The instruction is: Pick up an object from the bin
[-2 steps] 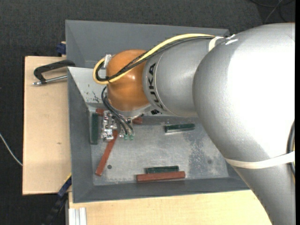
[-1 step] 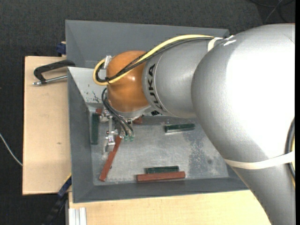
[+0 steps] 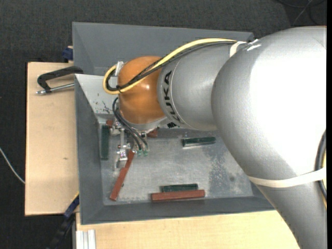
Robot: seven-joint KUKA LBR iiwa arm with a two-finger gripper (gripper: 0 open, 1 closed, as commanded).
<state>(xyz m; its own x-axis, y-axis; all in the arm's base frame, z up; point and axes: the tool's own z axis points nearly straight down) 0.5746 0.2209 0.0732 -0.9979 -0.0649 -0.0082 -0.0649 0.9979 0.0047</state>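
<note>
**Several bars lie loose in a grey bin**

We see the gripper down at the bin's left side, at the far end of a slanted reddish-brown stick. Whether it is wide, narrow or gripping, we cannot tell. A dark green bar lies just left of it. A green strip and a brown strip lie together along the near wall.

The arm, cut off at the frame's right and bottom edges, hides the upper right of the bin. The upper end of the brown stick is lost behind the gripper.
</note>
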